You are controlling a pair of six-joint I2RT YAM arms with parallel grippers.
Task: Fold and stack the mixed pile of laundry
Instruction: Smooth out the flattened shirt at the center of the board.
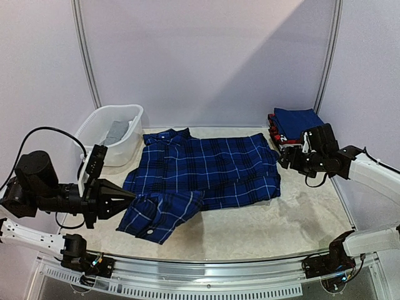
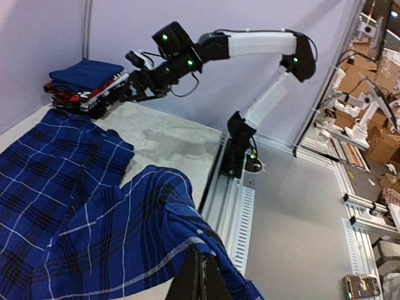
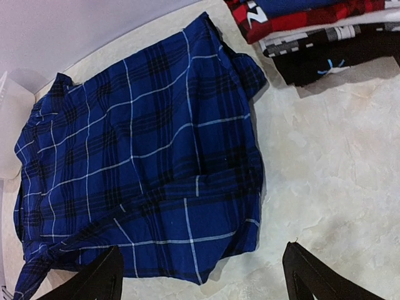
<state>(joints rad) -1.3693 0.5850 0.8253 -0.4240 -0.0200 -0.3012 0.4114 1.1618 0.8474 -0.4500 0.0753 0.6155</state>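
The dark blue plaid shirt [image 1: 209,169] lies spread across the middle of the table, with one sleeve folded over at its near left. My left gripper [image 1: 129,195] is shut on that sleeve's edge; in the left wrist view the closed fingertips [image 2: 205,272] pinch the plaid cloth [image 2: 125,231]. My right gripper [image 1: 282,157] is open and empty, hovering over the shirt's right edge [image 3: 156,156]; its fingers [image 3: 94,281] stand wide apart. A grey garment [image 1: 116,131] lies in the basket. No plain white shirt shows.
A white plastic basket [image 1: 128,147] stands at the back left. A stack of folded clothes [image 1: 295,122] with a dark blue one on top sits at the back right, also in the right wrist view [image 3: 312,25]. The table's metal front rail [image 1: 200,275] runs along the near edge.
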